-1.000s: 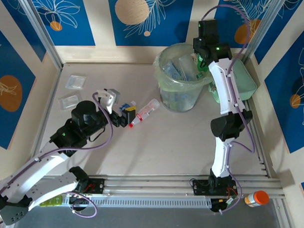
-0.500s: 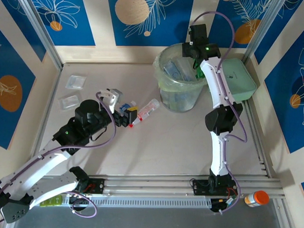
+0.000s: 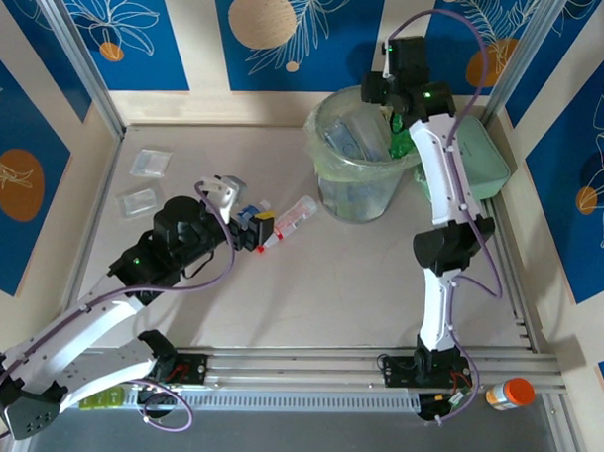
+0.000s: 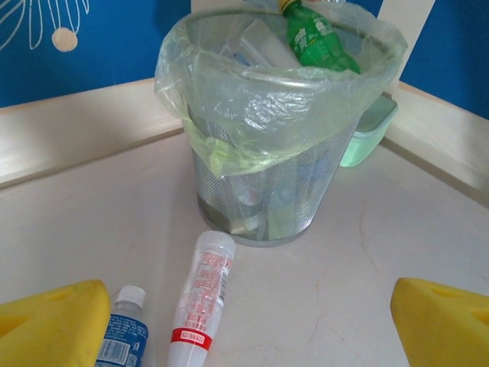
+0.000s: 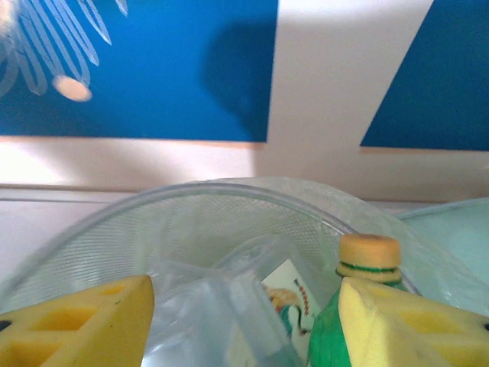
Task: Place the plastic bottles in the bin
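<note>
Both grippers stood spread: the left gripper (image 4: 248,325) wide by the white bottle (image 4: 203,290) and blue-labelled bottle (image 4: 122,336), the right gripper (image 5: 244,321) above the bin (image 5: 153,210) beside the green bottle (image 5: 368,264).

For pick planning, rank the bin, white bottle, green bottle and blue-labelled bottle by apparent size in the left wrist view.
1. bin
2. white bottle
3. green bottle and blue-labelled bottle: unranked; the green one sits farther off in the bin, the other is cut by the frame edge.
</note>
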